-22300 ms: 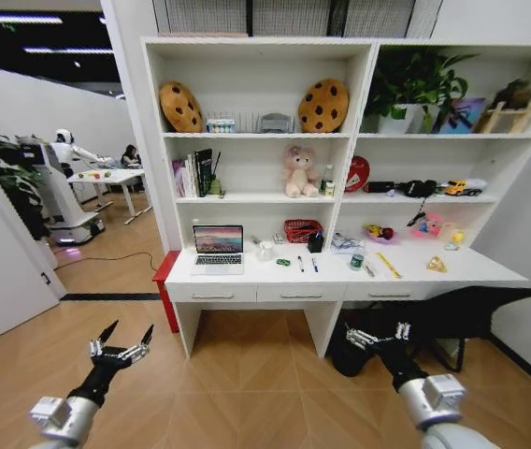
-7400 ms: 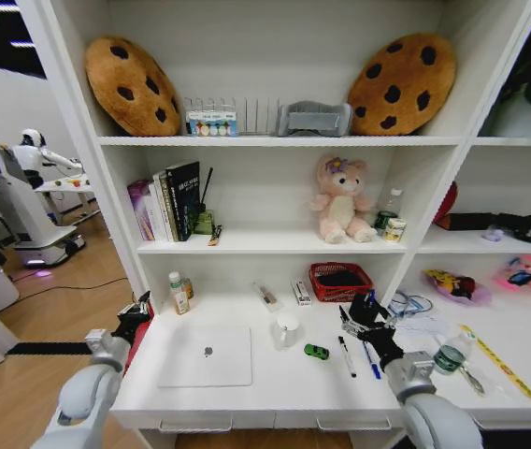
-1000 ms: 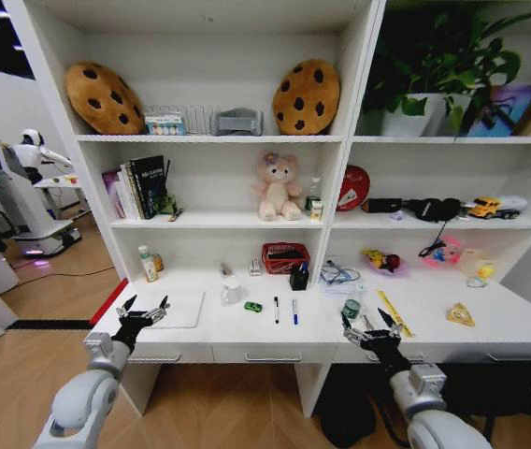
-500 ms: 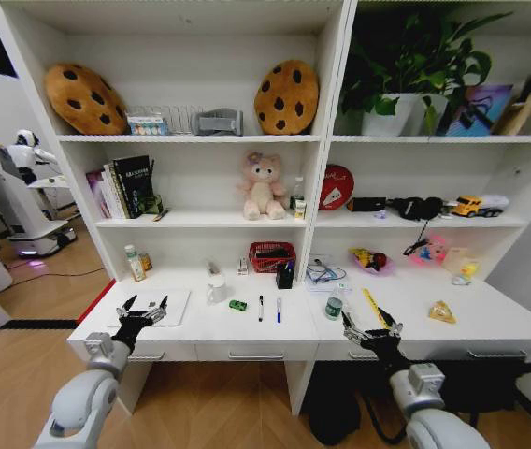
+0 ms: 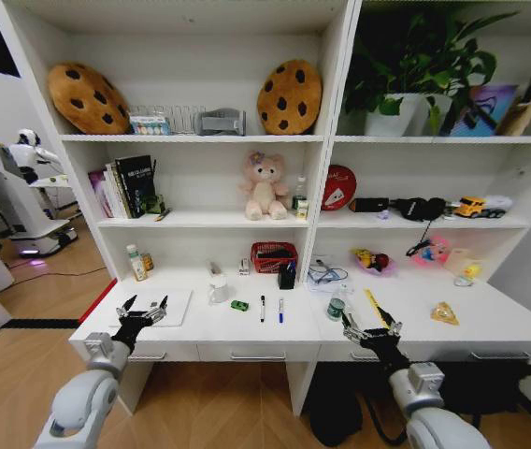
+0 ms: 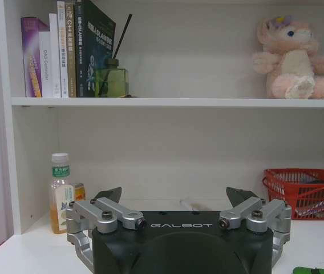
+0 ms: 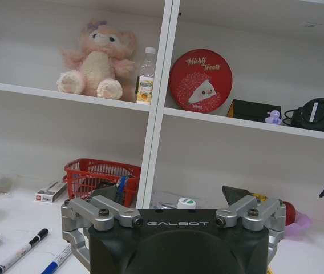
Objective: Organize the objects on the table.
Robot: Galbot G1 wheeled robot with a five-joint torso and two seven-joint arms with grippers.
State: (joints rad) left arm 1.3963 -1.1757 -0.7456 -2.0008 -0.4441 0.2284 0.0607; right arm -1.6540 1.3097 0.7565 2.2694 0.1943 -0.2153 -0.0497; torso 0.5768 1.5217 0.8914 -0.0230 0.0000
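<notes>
The long white table (image 5: 247, 327) carries a closed silver laptop (image 5: 165, 307) at its left end, with a small bottle (image 5: 135, 263) standing behind it near the wall. In the middle stand a white cup (image 5: 218, 289) and a red basket (image 5: 274, 256), and in front of them lie a tiny green toy car (image 5: 239, 305) and two pens (image 5: 263, 309) side by side. Farther right are a green-capped bottle (image 5: 337, 307) and a yellow ruler (image 5: 374, 306).

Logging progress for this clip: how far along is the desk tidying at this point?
Done: the silver laptop lies closed on the long white desk. In hand: nothing; the left gripper and right gripper hover open at the desk's front edge. Left: the tiny green toy car, two loose pens, green-capped bottle, white cup and yellow ruler lie scattered.
</notes>
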